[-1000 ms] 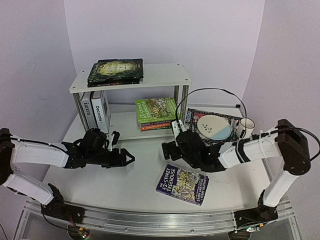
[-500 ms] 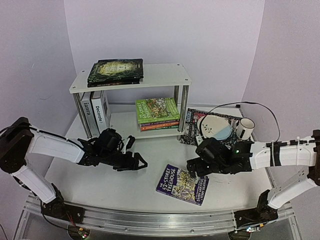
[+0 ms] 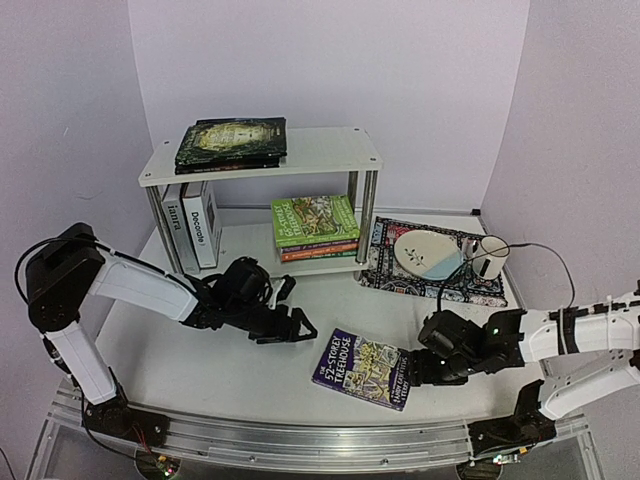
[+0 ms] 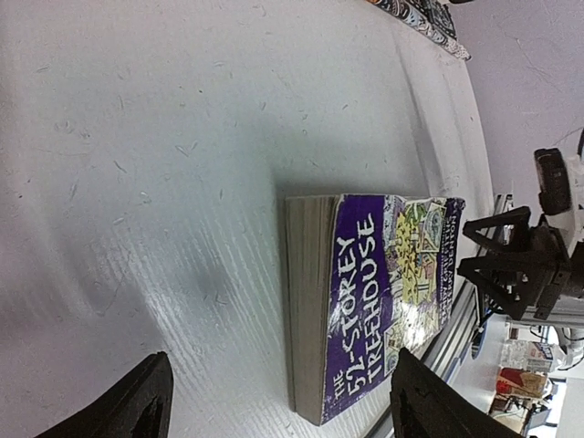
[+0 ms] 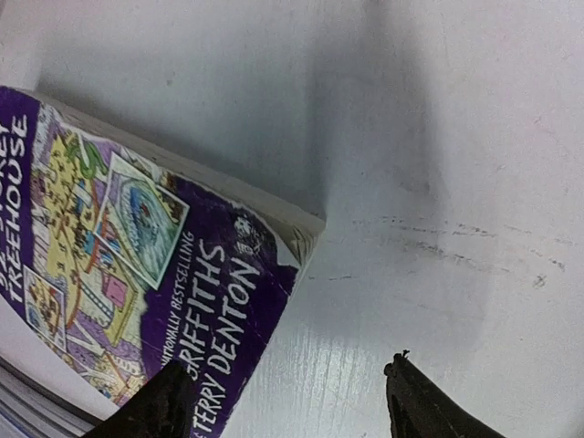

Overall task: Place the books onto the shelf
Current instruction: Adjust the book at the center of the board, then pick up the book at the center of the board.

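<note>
- On the desk (image 3: 190, 370), seen from above, your left arm reaches low toward the middle. Its left hand (image 3: 300, 328) is spread wide and empty, just left of the purple book (image 3: 365, 368), which lies flat.
- Your right arm stretches low to the left, with the right hand (image 3: 408, 368) at that book's right edge, parted and gripping nothing.
- The shelf (image 3: 320, 150) carries dark books (image 3: 232, 142) on top, with upright white hardbacks (image 3: 195, 225) and a green-and-orange stack (image 3: 315, 225) below.
- Your left wrist view shows both fingers (image 4: 137, 406) wide apart, with the book's page edge ahead and untouched.
- Your right wrist view shows the fingers (image 5: 429, 406) apart, with the book's corner just ahead of them.
</note>
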Motion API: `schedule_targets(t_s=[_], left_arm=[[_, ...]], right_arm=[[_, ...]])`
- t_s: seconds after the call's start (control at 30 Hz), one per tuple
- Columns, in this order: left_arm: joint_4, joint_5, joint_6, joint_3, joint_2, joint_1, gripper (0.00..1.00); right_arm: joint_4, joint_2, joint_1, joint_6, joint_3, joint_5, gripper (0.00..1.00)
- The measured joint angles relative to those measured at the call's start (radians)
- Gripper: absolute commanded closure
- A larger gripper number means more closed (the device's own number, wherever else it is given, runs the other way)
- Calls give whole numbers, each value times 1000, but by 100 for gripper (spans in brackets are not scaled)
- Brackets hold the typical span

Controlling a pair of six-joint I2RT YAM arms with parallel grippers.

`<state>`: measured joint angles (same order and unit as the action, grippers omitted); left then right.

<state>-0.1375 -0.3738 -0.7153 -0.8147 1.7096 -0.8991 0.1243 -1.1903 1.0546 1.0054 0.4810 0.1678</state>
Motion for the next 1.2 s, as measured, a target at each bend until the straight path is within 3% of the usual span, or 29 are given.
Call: schedule_targets(t_s=[0.23, 0.6, 0.67, 0.87, 1.07, 1.2], left_arm=[[-96, -45, -84, 5, 57, -5, 22], [-214, -104, -173, 18, 135, -43, 32], [-212, -103, -178, 18, 135, -43, 39], [-179, -91, -170, 18, 138, -31, 77], [-157, -78, -163, 18, 131, -28, 96], [-157, -99, -156, 18, 128, -22, 100]], right_arm=[[-121, -102, 0, 37, 1, -74, 44], [-238, -239, 0, 37, 74, -133, 49], [-233, -251, 0, 36, 86, -137, 50], [-233, -262, -2, 37, 95, -139, 50], [-233, -260, -2, 37, 95, -139, 49], [-232, -260, -3, 34, 95, -139, 49]])
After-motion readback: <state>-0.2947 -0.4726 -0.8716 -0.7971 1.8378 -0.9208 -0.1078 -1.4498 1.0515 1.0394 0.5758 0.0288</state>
